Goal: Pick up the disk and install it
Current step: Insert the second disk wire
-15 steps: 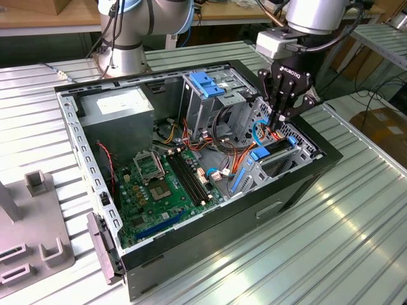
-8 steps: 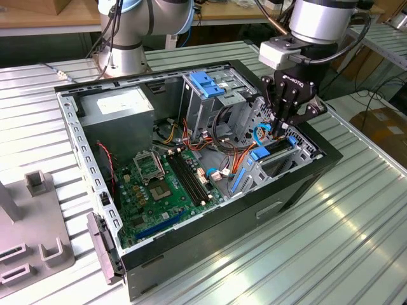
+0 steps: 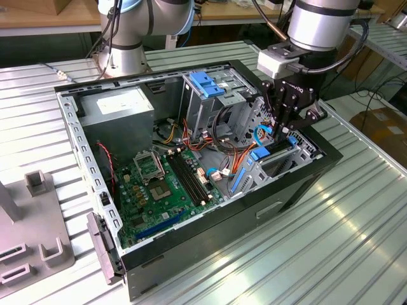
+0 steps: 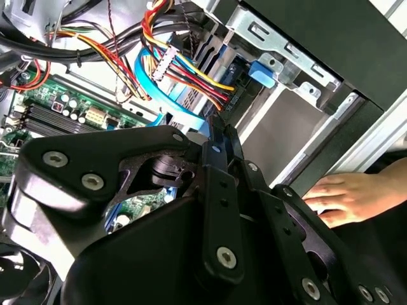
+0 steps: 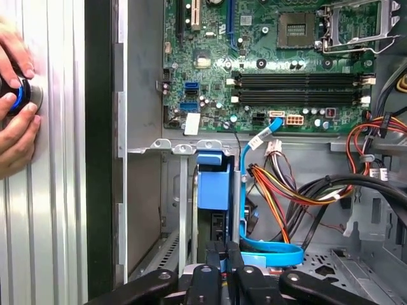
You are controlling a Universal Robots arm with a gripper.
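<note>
The disk [image 3: 261,154] stands on edge in the lower drive bay at the exterior view's right end of the open computer case [image 3: 210,241]. Its blue carrier rail [image 5: 213,181] and an end tab [image 4: 261,72] show in both wrist views. My gripper [image 3: 284,136] hangs straight over that bay. Its black fingers are nearly closed, with a small gap, and the gripper [image 5: 224,254] sits at the disk's near end. Whether the fingertips [image 4: 219,124] touch the rail I cannot tell. A blue data cable [image 5: 267,257] loops right beside them.
A bundle of coloured power wires [image 5: 280,190] crosses beside the bay. The tall drive cage with a blue latch [image 3: 206,82], the motherboard [image 3: 165,184] and the power supply [image 3: 121,111] fill the case. A person's hand [image 5: 16,95] rests on the table beside the case. Grey fixtures [image 3: 32,241] stand at the exterior view's left.
</note>
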